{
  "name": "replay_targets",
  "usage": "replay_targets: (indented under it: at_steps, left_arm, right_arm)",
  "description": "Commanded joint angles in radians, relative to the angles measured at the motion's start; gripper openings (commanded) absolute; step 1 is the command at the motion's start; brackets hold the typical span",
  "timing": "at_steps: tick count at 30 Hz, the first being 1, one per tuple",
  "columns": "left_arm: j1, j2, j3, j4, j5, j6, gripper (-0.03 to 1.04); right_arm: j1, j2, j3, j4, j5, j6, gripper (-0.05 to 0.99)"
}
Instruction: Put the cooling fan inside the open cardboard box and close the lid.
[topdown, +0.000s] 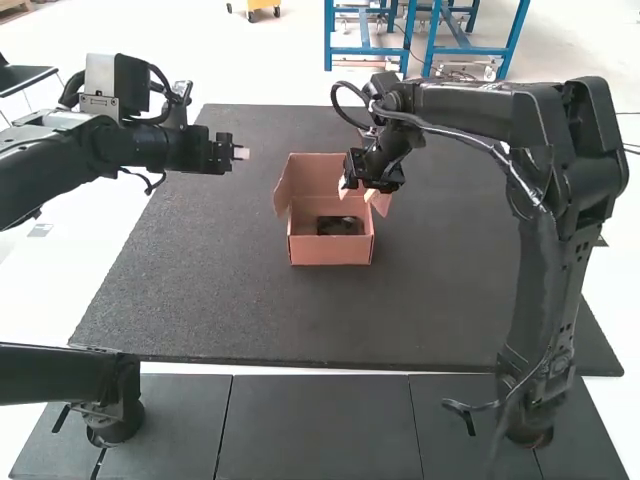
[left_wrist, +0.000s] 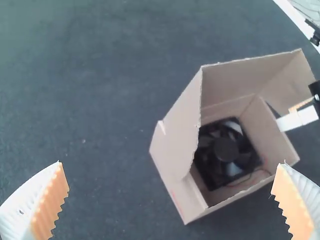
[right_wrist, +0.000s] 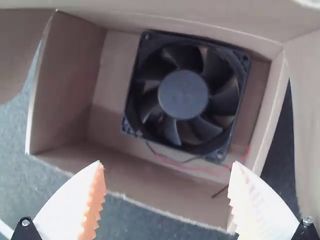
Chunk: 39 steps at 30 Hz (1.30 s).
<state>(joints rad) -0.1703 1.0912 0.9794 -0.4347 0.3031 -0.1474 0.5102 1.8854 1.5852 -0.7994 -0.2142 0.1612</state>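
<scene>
Cooling fan (right_wrist: 187, 95) lying flat inside the cardboard box (topdown: 330, 245); lid flaps (topdown: 284, 186) not yet closed.
Box standing mid-way across the mat (topdown: 200, 280), nearer its far edge. Right gripper (topdown: 368, 192) poised over the box's right side, fingers spread, empty. Left gripper (topdown: 236, 153) held level, well apart toward the left edge, likewise spread. Next, probably: folding the flaps down and pressing them flat.

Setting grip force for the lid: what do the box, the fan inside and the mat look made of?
The box looks like plain brown cardboard, matt, with thin walls and a rough cut flap edge. The fan is probably black moulded plastic, with a slight sheen on blades and frame. The mat is dark, grainy and matt, likely rubber or foam; I cannot tell which.
</scene>
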Motion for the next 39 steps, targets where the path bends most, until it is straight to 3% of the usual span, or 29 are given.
replay_targets:
  at_steps: [1,4,9,17,22,29,32,39]
  left_arm:
    - [-0.008,0.022,-0.010,0.021,-0.005,-0.007,0.96]
    - [-0.008,0.044,-0.013,0.037,-0.024,-0.007,0.96]
    - [-0.017,0.084,-0.001,0.051,-0.068,-0.004,0.96]
    - [-0.092,0.159,0.033,0.040,-0.150,-0.003,0.96]
    - [-0.120,0.214,0.058,0.033,-0.246,-0.001,0.96]
    - [-0.115,0.237,0.068,0.073,-0.395,0.005,0.96]
    - [-0.109,0.249,0.065,0.076,-0.423,0.006,0.96]
    - [-0.104,0.289,0.061,0.088,-0.437,0.006,0.96]
  right_arm:
    - [0.004,-0.083,0.025,-0.067,-0.042,-0.063,0.61]
    - [0.007,-0.140,-0.004,-0.126,-0.030,-0.129,0.62]
    - [0.007,-0.278,-0.100,-0.107,0.032,-0.221,0.67]
    - [-0.025,-0.477,-0.341,0.089,0.113,-0.313,0.68]
    - [-0.050,-0.562,-0.488,0.296,0.116,-0.325,0.68]
    - [-0.093,-0.585,-0.584,0.382,0.085,-0.333,0.67]
    - [-0.116,-0.585,-0.614,0.420,0.064,-0.335,0.67]
    - [-0.145,-0.575,-0.662,0.494,0.026,-0.342,0.67]
